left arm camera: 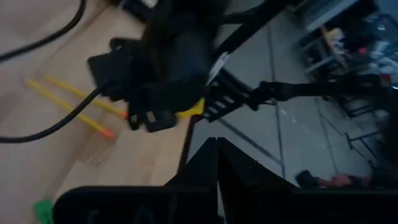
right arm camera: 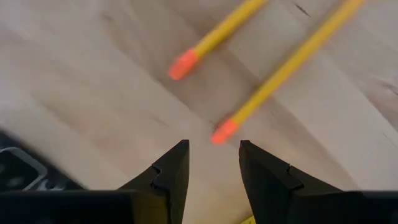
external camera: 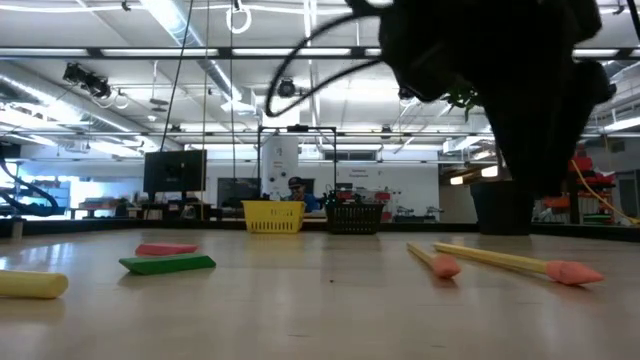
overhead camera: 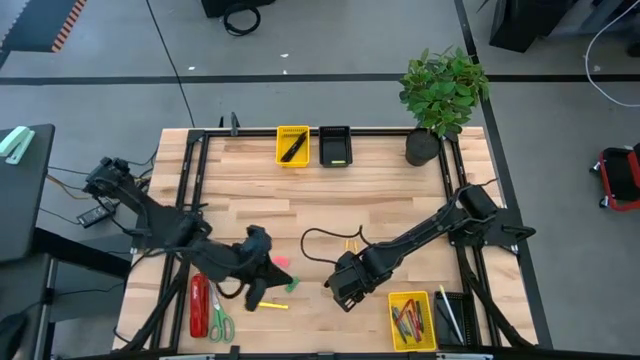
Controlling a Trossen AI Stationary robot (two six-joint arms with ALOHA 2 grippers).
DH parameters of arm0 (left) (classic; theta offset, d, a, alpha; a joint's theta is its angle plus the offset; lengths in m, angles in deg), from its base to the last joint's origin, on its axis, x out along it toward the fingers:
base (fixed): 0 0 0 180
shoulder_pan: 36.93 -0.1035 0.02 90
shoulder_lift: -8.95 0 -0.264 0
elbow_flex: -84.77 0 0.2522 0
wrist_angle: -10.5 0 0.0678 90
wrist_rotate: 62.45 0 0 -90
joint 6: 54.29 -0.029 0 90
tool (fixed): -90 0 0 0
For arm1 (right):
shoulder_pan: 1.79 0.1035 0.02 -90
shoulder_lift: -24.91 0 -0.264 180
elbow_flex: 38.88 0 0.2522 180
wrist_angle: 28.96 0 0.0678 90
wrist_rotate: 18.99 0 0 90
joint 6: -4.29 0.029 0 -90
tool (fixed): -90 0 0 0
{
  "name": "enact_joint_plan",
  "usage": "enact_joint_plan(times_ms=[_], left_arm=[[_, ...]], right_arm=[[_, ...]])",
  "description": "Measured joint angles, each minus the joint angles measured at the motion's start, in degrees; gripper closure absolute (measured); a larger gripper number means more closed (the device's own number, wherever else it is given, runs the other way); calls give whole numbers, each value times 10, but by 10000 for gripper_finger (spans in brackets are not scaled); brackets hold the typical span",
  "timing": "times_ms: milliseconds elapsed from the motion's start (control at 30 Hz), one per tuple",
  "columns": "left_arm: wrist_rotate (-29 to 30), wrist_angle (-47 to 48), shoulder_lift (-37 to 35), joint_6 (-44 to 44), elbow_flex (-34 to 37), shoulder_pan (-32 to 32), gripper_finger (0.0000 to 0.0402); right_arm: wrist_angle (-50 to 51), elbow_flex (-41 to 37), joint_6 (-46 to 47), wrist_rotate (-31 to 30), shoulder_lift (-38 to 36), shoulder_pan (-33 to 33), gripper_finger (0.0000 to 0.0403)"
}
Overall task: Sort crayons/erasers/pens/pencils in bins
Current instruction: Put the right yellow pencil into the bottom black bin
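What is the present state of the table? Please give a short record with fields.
left hand: shut, near the front edge, beside the small erasers
right hand: open, empty, over two yellow pencils
far bins: one yellow, one black
near bins: yellow one holds crayons
other: red stapler, scissors, plant

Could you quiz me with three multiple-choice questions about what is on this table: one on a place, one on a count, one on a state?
1. Where is the potted plant?
A. far right corner
B. near left corner
C. table centre

2. How many yellow pencils lie just ahead of the right pincer?
A. one
B. two
C. four

3. The right pincer's fingers are:
A. apart, empty
B. closed on an eraser
C. holding scissors

Answers: 1 A, it stands at the far right corner in the high view. 2 B, two eraser-tipped sticks show. 3 A, a bare gap shows between them.
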Motion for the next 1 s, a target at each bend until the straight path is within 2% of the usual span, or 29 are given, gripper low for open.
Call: enact_joint_plan(times_ms=[67,267,567,833,1000], left_arm=[[0,-7,-14,-26,0,3,389],[-4,-6,-74,-105,0,3,374],[-6,15,-151,-191,0,19,391],[-6,97,-199,-200,0,27,375],[-6,102,-211,-199,0,27,374]], right_arm=[[-8,-20,19,10,-2,-4,257],[-118,-81,113,63,-2,-8,257],[-107,-80,207,33,-2,-8,268],[-101,-87,253,20,-2,-7,293],[-110,-105,258,17,-2,-7,298]])
